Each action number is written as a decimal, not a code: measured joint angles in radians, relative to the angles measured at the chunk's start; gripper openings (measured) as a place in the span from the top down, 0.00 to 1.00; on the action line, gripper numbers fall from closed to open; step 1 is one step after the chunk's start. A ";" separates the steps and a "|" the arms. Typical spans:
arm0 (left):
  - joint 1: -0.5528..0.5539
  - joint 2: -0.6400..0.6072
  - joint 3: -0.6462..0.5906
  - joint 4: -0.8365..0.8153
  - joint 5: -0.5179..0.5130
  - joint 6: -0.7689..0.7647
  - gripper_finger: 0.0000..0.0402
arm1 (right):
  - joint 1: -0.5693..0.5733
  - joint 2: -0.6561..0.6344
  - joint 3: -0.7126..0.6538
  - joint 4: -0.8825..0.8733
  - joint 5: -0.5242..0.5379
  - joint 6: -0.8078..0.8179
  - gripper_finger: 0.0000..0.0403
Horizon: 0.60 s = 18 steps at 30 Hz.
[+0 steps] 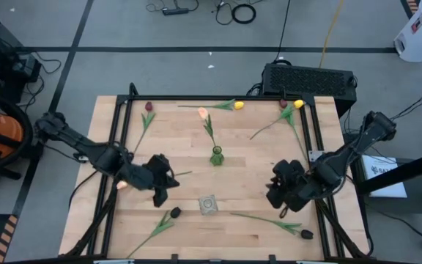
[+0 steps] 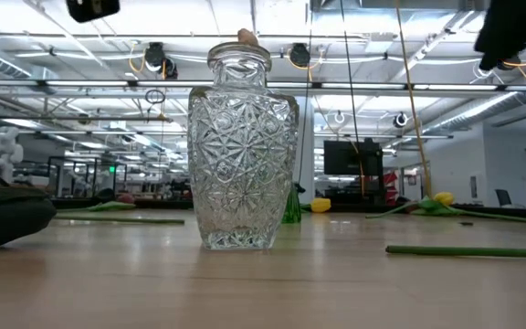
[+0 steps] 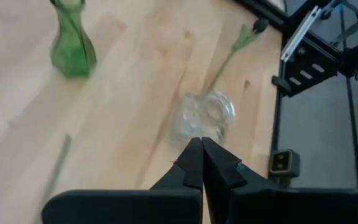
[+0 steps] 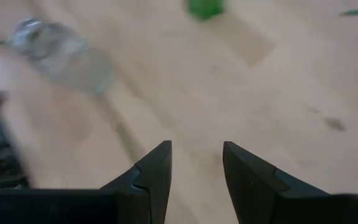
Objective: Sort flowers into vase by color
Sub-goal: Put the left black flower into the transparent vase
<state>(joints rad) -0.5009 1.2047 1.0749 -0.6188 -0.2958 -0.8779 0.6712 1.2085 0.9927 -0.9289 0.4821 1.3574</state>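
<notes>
A clear cut-glass vase [image 1: 209,204] [image 2: 243,146] stands near the table's near edge. A small green vase [image 1: 216,155] [image 3: 72,46] stands at the middle, and a peach tulip [image 1: 203,113] leans up out of it. Other tulips lie flat: a maroon one [image 1: 149,106], yellow ones [image 1: 238,105] [image 1: 299,104], dark ones [image 1: 174,213] [image 1: 306,234], and a peach one [image 1: 123,184] under the left arm. My left gripper [image 1: 161,185] [image 3: 201,144] hangs shut and empty, left of the clear vase. My right gripper [image 1: 279,189] [image 4: 196,149] hangs open and empty to its right.
A black rail frame [image 1: 123,132] runs around the wooden table top. A black box [image 1: 310,79] sits behind the far edge. A loose stem [image 3: 58,168] lies on the table near the left gripper. Bare wood lies between the two vases.
</notes>
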 joint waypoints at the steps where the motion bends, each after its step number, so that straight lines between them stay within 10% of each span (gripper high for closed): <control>1: -0.015 0.014 0.011 -0.013 -0.001 -0.032 1.00 | 0.008 -0.032 -0.046 0.053 -0.003 -0.019 0.66; 18: -0.137 0.240 0.070 -0.073 0.070 -0.350 0.91 | 0.067 -0.292 -0.372 0.419 -0.017 -0.075 0.66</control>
<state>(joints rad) -0.6379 1.4445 1.1450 -0.6919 -0.2258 -1.2279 0.7383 0.9169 0.6205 -0.5098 0.4655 1.2824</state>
